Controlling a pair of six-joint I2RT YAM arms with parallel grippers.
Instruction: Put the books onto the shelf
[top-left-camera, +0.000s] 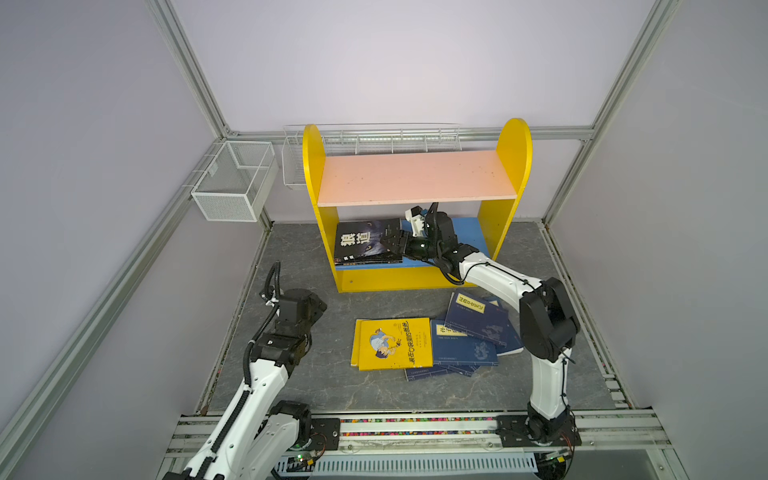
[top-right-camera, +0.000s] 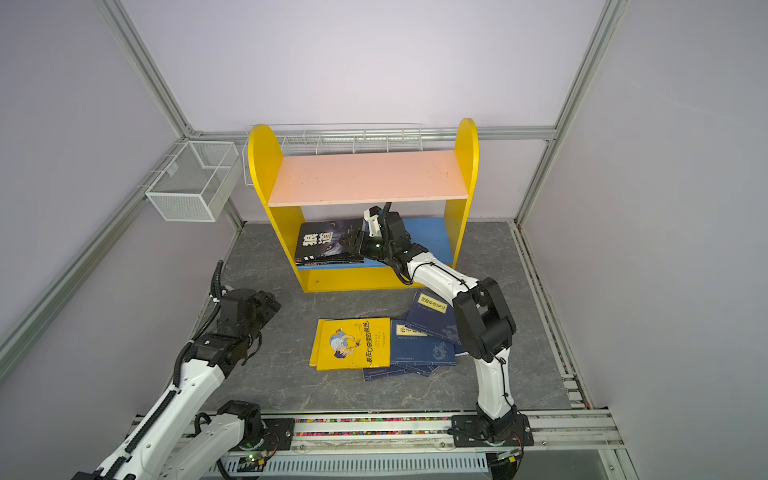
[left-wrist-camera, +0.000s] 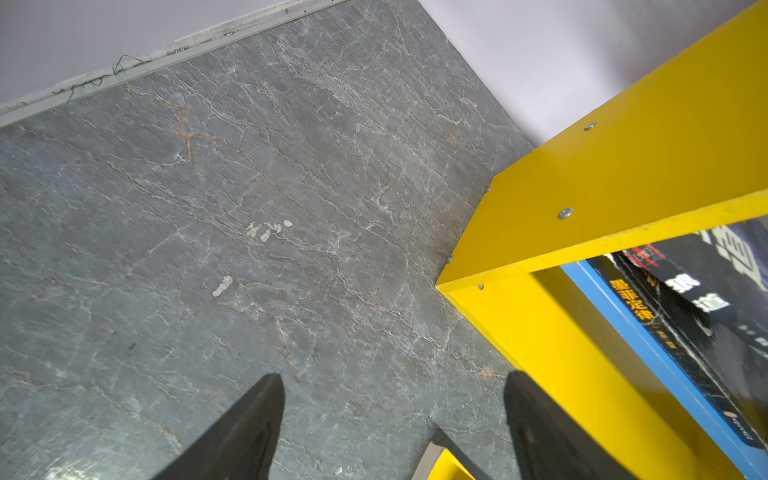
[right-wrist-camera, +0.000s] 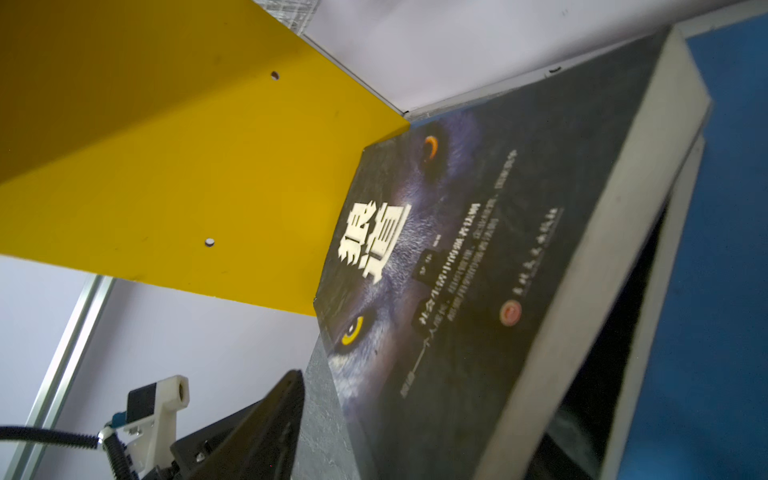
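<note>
The right gripper (top-left-camera: 390, 242) sits inside the shelf (top-left-camera: 505, 166), under the pink board (top-left-camera: 415, 176). It looks released: in the right wrist view 1 finger (right-wrist-camera: 266, 415) stands clear of the cover of the black wolf book (right-wrist-camera: 457, 249), while the other is hidden below the book's page edge. That book lies flat on top of a small stack at the left end of the blue board (top-left-camera: 469, 237), with its near edge raised a little. The step in hand seems to be letting go and backing out. To do that well, the gripper should probably keep its fingers wide and pull straight back, low enough to miss the pink board, so it does not drag the book. The left gripper (left-wrist-camera: 395, 382) hangs open and empty over the bare surface (top-left-camera: 311, 386). 2 yellow books (top-left-camera: 395, 343) and several navy books (top-left-camera: 465, 347) lie loose in front of the shelf.
</note>
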